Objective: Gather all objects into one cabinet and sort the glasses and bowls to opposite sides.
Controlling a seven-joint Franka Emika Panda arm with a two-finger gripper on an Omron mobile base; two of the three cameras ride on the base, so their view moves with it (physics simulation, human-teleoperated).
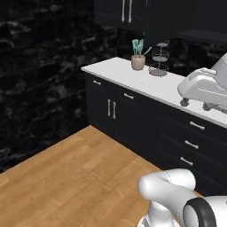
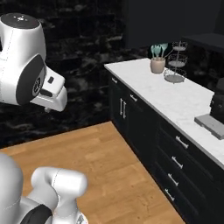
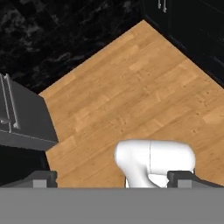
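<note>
My gripper (image 3: 113, 179) is open, its two dark fingertips (image 3: 43, 179) standing far apart with nothing between them. It points down at the wooden floor, over my own base. In the left base view the gripper (image 1: 196, 105) hangs in front of the white counter (image 1: 146, 82), at its right end. A black wall cabinet (image 1: 126, 11) with long silver bar handles hangs above the counter. The glasses and the bowls are out of view.
On the counter stand a beige pot of teal utensils (image 1: 138, 60) and a tiered wire stand (image 1: 158, 60). Black base cabinets and drawers (image 1: 186, 142) with silver pulls run below it. A dark appliance (image 2: 215, 116) sits at the counter's right. Open wooden floor (image 1: 80, 177) lies to the left.
</note>
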